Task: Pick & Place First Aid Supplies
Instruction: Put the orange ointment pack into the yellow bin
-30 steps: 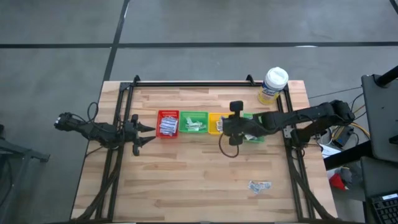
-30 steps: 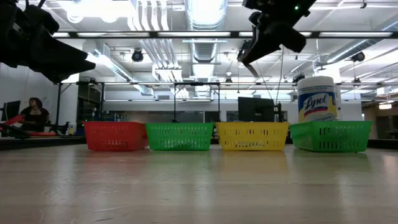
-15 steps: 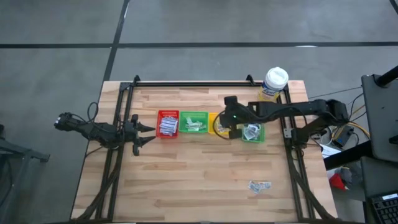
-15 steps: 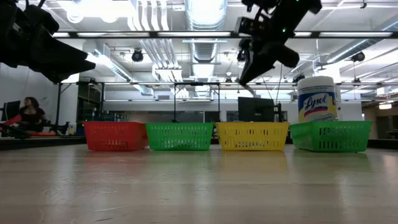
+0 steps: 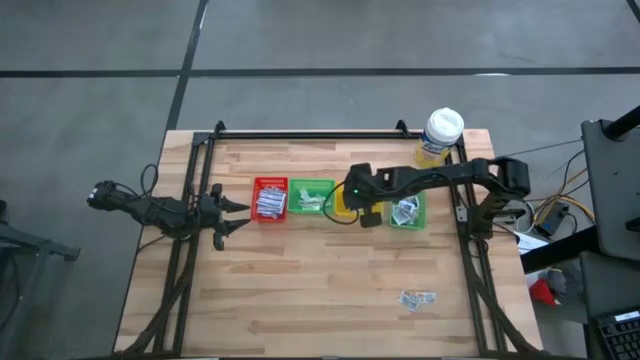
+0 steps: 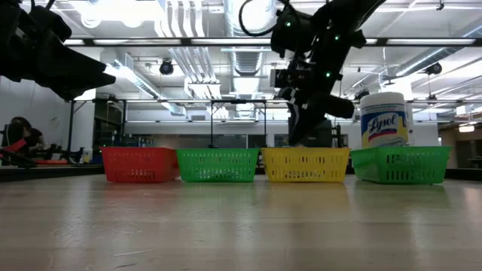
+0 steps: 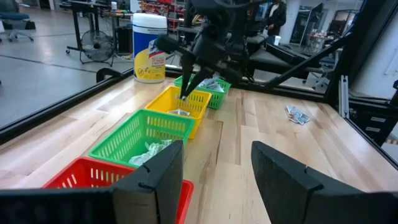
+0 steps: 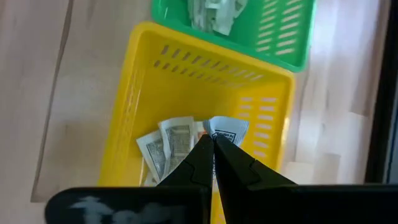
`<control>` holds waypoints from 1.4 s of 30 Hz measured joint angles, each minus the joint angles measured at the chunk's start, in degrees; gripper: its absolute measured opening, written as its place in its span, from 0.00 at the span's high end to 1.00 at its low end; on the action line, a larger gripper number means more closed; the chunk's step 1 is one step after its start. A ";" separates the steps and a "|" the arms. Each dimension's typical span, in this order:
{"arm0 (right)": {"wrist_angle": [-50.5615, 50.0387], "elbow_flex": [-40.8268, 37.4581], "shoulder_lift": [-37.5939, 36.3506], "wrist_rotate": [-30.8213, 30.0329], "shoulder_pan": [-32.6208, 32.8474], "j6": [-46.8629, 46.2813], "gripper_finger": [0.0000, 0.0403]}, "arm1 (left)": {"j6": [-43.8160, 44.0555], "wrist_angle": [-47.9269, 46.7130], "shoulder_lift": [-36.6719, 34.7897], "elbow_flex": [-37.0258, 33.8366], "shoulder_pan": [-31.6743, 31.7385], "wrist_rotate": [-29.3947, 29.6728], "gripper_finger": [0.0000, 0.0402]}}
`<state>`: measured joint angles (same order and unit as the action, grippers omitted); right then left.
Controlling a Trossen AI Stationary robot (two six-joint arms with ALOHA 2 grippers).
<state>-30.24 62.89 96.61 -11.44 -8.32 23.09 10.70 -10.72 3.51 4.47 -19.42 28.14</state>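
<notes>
My right gripper (image 8: 212, 142) is shut on a small white printed packet (image 8: 229, 129), one of the first aid supplies. It points steeply down into the yellow tray (image 8: 137, 93), which shows under the arm in the high view (image 5: 343, 210). Two more packets (image 8: 165, 149) lie on that tray's floor. Other supplies fill the red tray (image 5: 270, 199) and both green trays (image 5: 312, 197) (image 5: 406, 212). A loose heap of packets (image 5: 417, 298) lies on the table at the near right. My left gripper (image 5: 243, 215) waits open at the table's left, touching nothing. My right gripper pinches the white packet by its edge (image 8: 215, 134) at the tips of its two shut fingers. The fingers come from above, slanting down into the yellow tray. The packet sticks out beyond the fingertips; whether it touches the tray floor cannot be told.
The four trays stand in a row across the table's middle. A white-lidded tub with a yellow label (image 5: 440, 137) stands at the far right corner. Black frame rails (image 5: 300, 133) run along the far edge and both sides. Bare wood lies between the trays and the near edge.
My right gripper has stayed over the yellow tray, barely moving across. It has sunk toward the tray and tipped more steeply down. It has stayed shut.
</notes>
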 joint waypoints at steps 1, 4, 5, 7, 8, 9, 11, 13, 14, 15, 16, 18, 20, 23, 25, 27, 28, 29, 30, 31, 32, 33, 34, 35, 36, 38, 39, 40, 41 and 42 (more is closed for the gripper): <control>-0.06 0.44 0.78 0.10 0.02 0.02 0.98 | 0.00 0.00 0.00 0.00 0.02 -0.02 0.53; -1.62 2.00 2.99 0.19 0.02 0.02 0.98 | 0.00 0.00 0.00 0.02 0.02 -0.02 0.53; -2.34 2.56 3.69 0.53 0.02 0.02 0.98 | 0.00 0.00 0.00 0.00 0.01 0.00 0.53; -3.74 3.48 5.05 1.67 -0.02 0.03 0.98 | 0.00 0.00 0.00 0.00 0.01 0.00 0.53; -4.34 3.84 5.63 1.68 0.00 0.04 0.98 | 0.00 0.00 0.00 0.00 0.01 -0.02 0.53; -5.06 4.18 6.08 1.68 0.01 0.04 0.98 | 0.00 0.00 0.00 0.02 0.00 -0.02 0.53; -5.89 4.60 6.86 1.63 0.00 0.02 0.98 | 0.00 0.00 0.00 0.02 0.02 0.00 0.53; -6.14 4.91 7.18 1.55 0.00 -0.18 0.98 | 0.00 0.00 0.02 0.02 0.00 0.00 0.53; -6.60 5.03 7.18 1.47 0.00 -0.18 0.98 | 0.00 0.01 0.02 0.00 0.00 0.00 0.53; -6.75 5.09 7.16 1.45 0.00 -0.18 0.98 | 0.00 0.00 0.02 0.02 0.02 -0.01 0.53; -6.68 5.20 7.13 1.44 0.00 -0.19 0.98 | 0.00 0.00 0.02 0.00 0.02 0.00 0.53; -6.95 5.25 7.13 1.41 0.00 -0.42 0.98 | 0.00 0.01 0.02 0.00 0.00 0.00 0.53; -7.00 5.23 7.11 1.15 0.02 -0.44 0.98 | 0.00 0.01 0.02 0.01 0.01 0.00 0.53; -6.99 5.12 7.11 0.98 0.00 -0.48 0.98 | 0.00 0.00 0.02 0.01 0.01 0.00 0.53; -7.03 5.02 7.11 0.98 0.02 -0.60 0.98 | 0.00 0.00 0.02 0.00 0.01 -0.01 0.53; -7.04 4.99 7.11 0.98 0.02 -0.64 0.98 | 0.00 0.00 0.02 0.00 0.02 -0.02 0.53; -7.06 4.99 7.11 0.97 0.02 -0.63 0.98 | 0.00 0.00 0.02 0.01 0.01 0.00 0.53; -7.11 4.99 7.11 0.96 0.02 -0.63 0.98 | 0.00 0.00 0.02 0.00 0.00 -0.01 0.53; -7.11 4.99 7.11 0.95 0.02 -0.64 0.98 | 0.00 0.00 0.02 0.00 0.02 0.00 0.53; -7.11 4.99 7.11 0.93 0.01 -0.64 0.98 | 0.00 0.02 0.02 0.01 0.01 0.00 0.53; -7.13 4.99 7.11 0.93 0.02 -0.64 0.98 | 0.00 0.02 0.02 0.01 0.00 0.00 0.53; -7.13 4.99 7.11 0.93 0.02 -0.64 0.98 | 0.00 0.01 0.02 0.01 0.00 0.00 0.53; -7.13 4.99 7.11 0.93 0.02 -0.64 0.97 | 0.00 0.01 0.02 0.00 0.01 -0.01 0.53; -7.17 4.97 7.11 0.93 0.02 -0.64 0.96 | 0.00 0.02 0.02 0.01 0.00 0.00 0.53; -7.21 4.97 7.11 0.93 0.02 -0.63 0.95 | 0.00 0.02 0.02 0.02 0.00 -0.02 0.53; -7.29 4.97 7.11 0.92 0.01 -0.64 0.92 | 0.00 0.02 0.02 0.02 0.02 0.00 0.53; -7.30 4.97 7.11 0.90 0.02 -0.64 0.91 | 0.00 0.01 0.02 0.01 0.01 0.00 0.53; -7.30 4.97 7.11 0.89 0.02 -0.64 0.89 | 0.00 0.00 0.02 0.02 0.02 0.00 0.53; -7.30 4.97 7.11 0.86 0.02 -0.64 0.87 | 0.00 0.00 0.02 0.00 0.00 0.00 0.53; -7.30 4.97 7.11 0.82 0.02 -0.64 0.86 | 0.00 0.00 0.02 0.01 0.01 -0.01 0.53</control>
<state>-37.53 67.85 103.72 -10.61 -8.29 22.46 10.70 -10.72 3.53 4.48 -19.41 28.13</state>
